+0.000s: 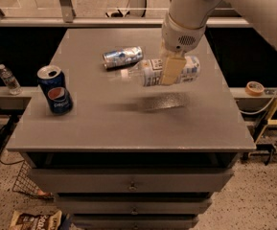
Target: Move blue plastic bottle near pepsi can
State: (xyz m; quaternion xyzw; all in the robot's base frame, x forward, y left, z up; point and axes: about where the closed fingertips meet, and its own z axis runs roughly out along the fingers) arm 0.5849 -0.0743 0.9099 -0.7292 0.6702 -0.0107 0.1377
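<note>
One gripper (169, 75) over the table (128, 123) clamps the blue plastic bottle (150, 74) sideways, off the surface, probably for carrying toward the pepsi can (55, 90).

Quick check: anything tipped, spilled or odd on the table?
Only the silver-and-blue can lies on its side, behind the blue plastic bottle the gripper holds sideways above the table. Pepsi can stands upright; no spill.

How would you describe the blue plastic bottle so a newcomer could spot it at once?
Over the grey cabinet top, look right of centre, where the gripper hangs. The blue plastic bottle is clamped sideways in it, off the top. Unlike the silver can behind it and the upright pepsi can at left, it is clear plastic with a white cap.
</note>
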